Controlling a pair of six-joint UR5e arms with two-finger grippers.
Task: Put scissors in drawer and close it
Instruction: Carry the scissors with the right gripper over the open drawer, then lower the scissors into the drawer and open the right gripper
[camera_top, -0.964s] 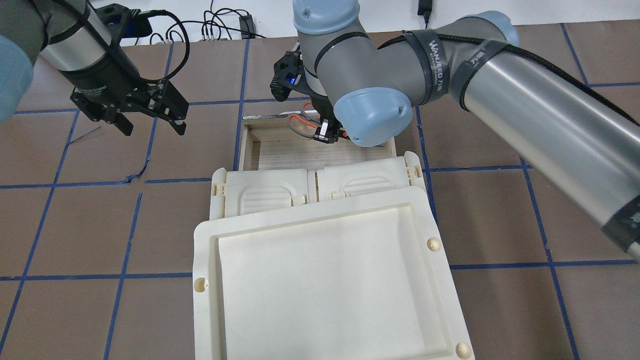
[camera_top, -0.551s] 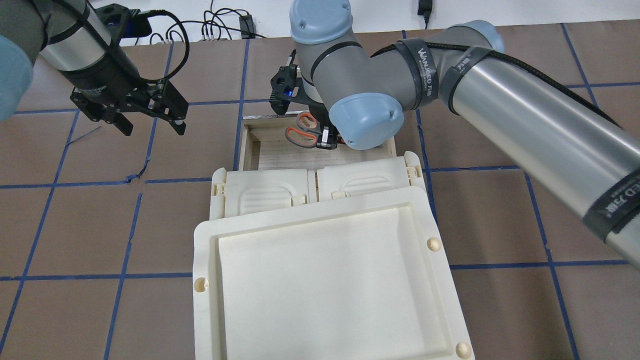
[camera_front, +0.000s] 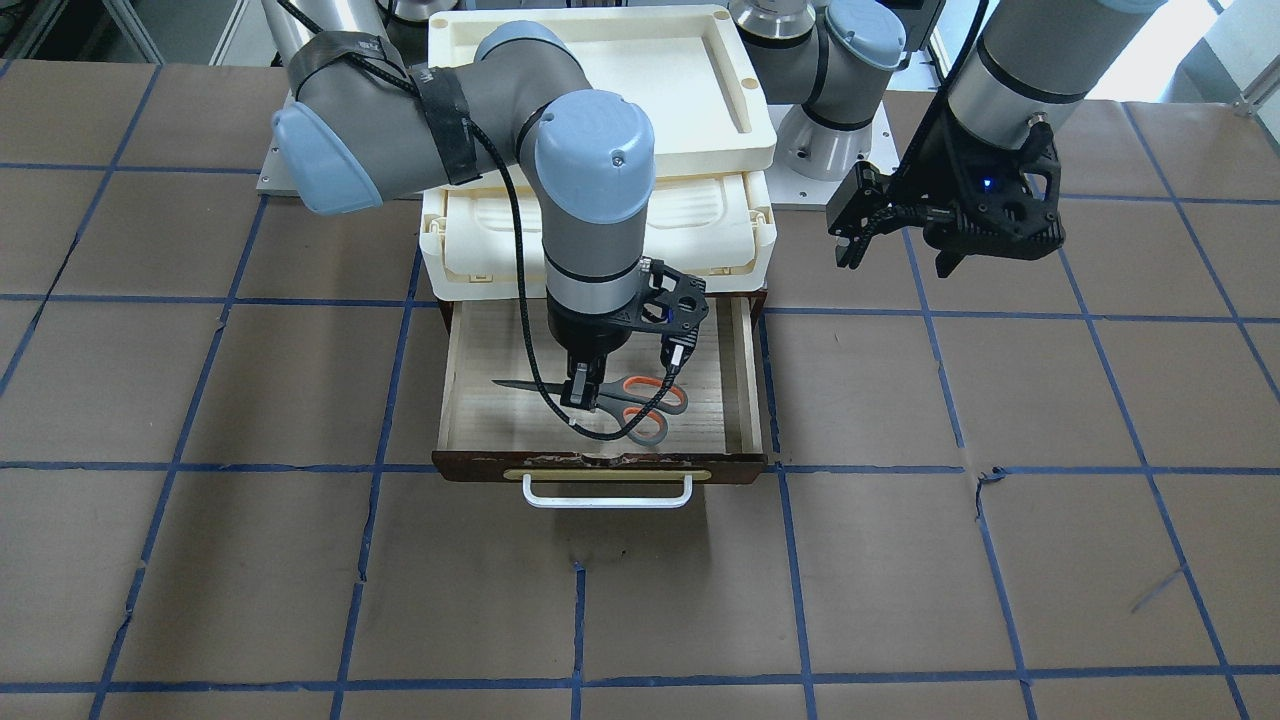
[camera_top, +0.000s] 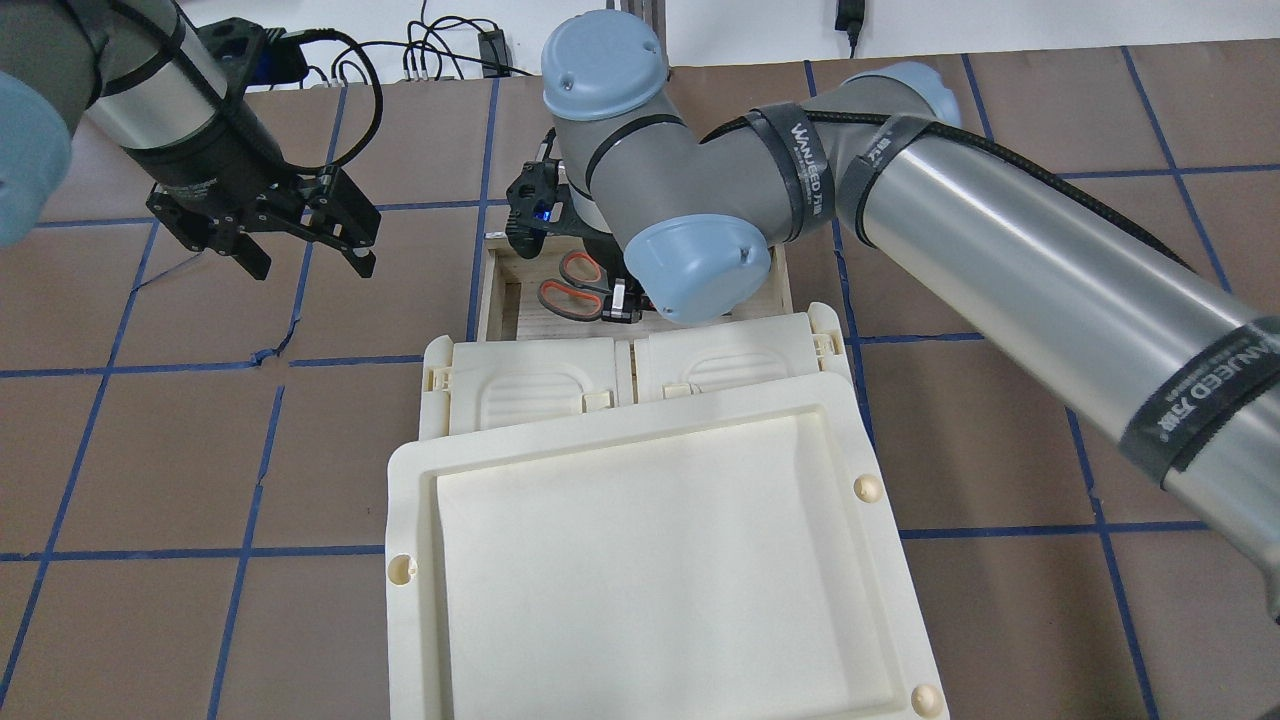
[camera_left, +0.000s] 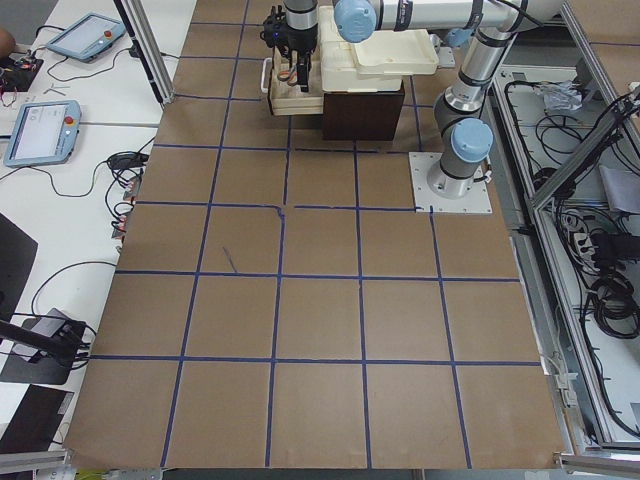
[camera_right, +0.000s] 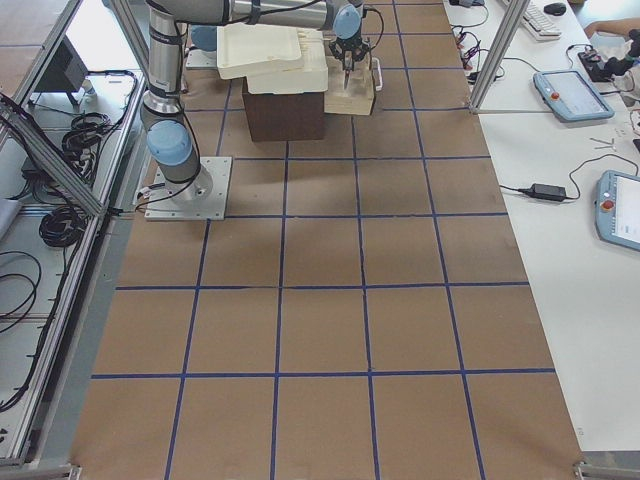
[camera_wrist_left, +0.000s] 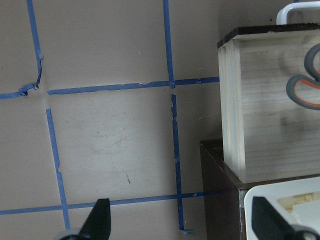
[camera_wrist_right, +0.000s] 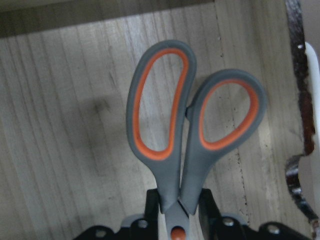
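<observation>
Brown paper marked with a blue tape grid covers the table. Compared with a second ago, the overhead view shows the right arm's wrist swung to the left and a little nearer the robot. The small scissors with grey, orange-lined finger loops went with it, from the far middle of the drawer towards its left part.

On the left, the left arm reaches down at a slant over the table, in much the same place as before. The black left gripper hangs above the paper, left of the drawer, with its jaws spread wide and nothing between them.

At centre, the right arm stretches across from the right, its wrist pointing straight down into the wide, shallow pale wood drawer. The right gripper is clamped on the scissors near their pivot.

The scissors lie flat and closed, inside the pulled-out drawer, low over its floor. Whether they touch the wood cannot be told. Their loops point left and the dark blades point right. The drawer has a chipped dark brown front and a white bar handle. It sticks out from under a cream plastic latched case, which has a cream plastic tray on top.
</observation>
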